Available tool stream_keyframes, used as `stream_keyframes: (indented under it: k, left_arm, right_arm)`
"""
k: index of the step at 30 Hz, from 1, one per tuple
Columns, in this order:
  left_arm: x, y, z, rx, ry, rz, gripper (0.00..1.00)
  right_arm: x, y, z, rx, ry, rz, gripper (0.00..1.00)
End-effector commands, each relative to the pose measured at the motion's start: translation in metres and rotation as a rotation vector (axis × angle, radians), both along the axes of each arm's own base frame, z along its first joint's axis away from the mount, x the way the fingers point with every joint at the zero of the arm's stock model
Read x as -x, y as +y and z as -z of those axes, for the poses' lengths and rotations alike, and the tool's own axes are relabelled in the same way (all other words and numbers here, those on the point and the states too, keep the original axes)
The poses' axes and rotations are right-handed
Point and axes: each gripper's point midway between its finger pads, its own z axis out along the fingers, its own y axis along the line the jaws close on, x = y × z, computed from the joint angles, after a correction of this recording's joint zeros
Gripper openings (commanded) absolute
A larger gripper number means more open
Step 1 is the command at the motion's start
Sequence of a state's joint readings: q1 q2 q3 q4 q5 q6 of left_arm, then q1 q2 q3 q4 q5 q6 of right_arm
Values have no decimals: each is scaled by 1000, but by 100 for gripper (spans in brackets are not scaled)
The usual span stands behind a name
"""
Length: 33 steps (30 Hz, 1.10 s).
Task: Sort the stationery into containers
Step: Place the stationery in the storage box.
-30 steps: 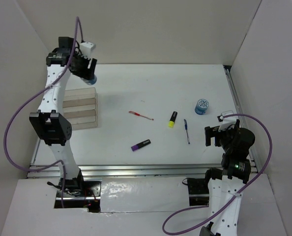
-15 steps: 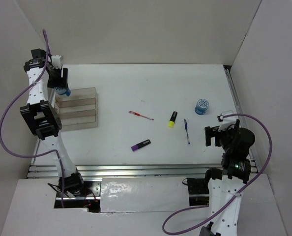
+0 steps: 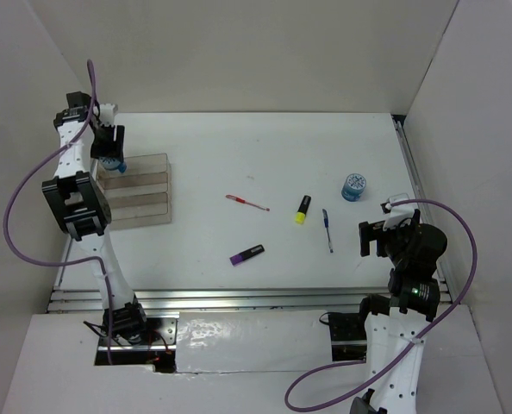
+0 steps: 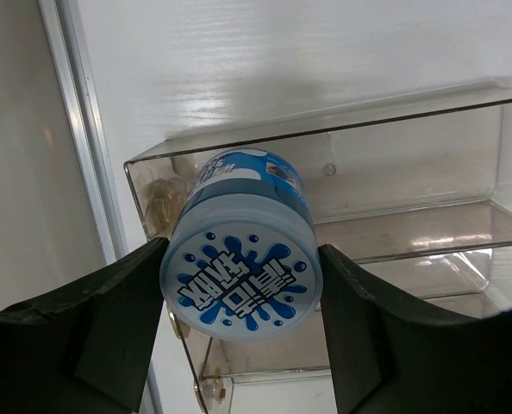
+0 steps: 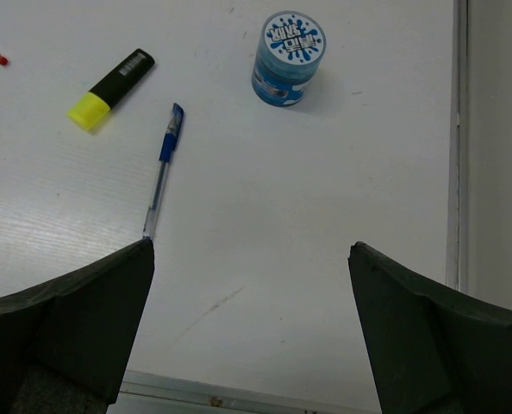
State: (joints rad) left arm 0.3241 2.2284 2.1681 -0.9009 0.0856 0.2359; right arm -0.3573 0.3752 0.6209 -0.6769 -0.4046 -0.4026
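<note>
My left gripper (image 3: 111, 158) is shut on a blue tub (image 4: 240, 255) with a white patterned top and holds it over the far left corner of the clear organiser tray (image 3: 140, 191), which also shows in the left wrist view (image 4: 411, 172). The second blue tub (image 3: 353, 186) stands at the right, also seen in the right wrist view (image 5: 289, 57). The yellow highlighter (image 3: 302, 209), blue pen (image 3: 327, 230), red pen (image 3: 246, 203) and purple highlighter (image 3: 246, 254) lie on the table's middle. My right gripper (image 5: 252, 285) is open and empty over bare table near the front right.
White walls enclose the table on the left, back and right. A metal rail (image 3: 239, 297) runs along the front edge, and another rail (image 5: 459, 172) runs along the right edge. The tray's left wall sits close to the left rail (image 4: 84, 155).
My left arm has swung left with the blue tub, from behind the tray's far right corner to its far left corner, then settled slightly. The right arm has not moved.
</note>
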Motion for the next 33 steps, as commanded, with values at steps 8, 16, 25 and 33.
stream_keyframes:
  k: [8, 16, 25, 33]
  left_arm:
    - [-8, 10, 13, -38, -3, -4, 21]
    - [-7, 6, 27, -30, 22, 2, 43]
    - [-8, -1, 14, -28, 0, 19, 83]
    - [-18, -21, -93, -35, -239, 36, 92]
  right_arm:
    - [0, -1, 4, 0, 15, 2, 100]
    - [1, -1, 3, 3, 11, 3, 100]
    - [1, -1, 1, 3, 1, 6, 100]
    - [1, -3, 0, -3, -2, 24, 100]
